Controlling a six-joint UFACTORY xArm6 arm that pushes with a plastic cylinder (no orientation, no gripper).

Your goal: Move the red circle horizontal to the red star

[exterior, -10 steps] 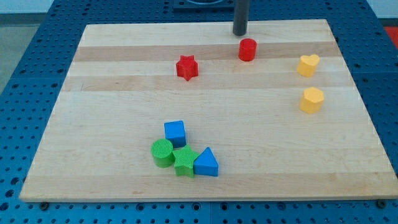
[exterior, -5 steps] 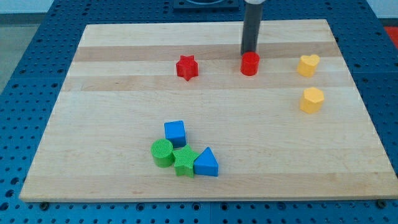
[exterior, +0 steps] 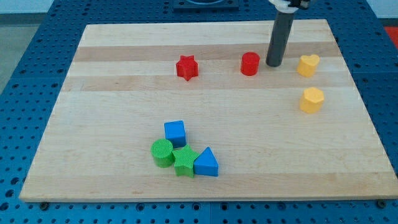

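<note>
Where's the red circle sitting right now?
The red circle is in the upper middle of the board, level with the red star on its left; my tip stands just off its right side.

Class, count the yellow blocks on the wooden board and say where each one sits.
2. A yellow heart lies near the view's right edge, just right of my tip; a yellow hexagon-like block sits directly below it. None appears hidden.

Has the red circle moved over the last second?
Yes. The red circle slid toward the view's bottom, ending level with the red star, which stayed put. My tip now sits just right of it.
</note>
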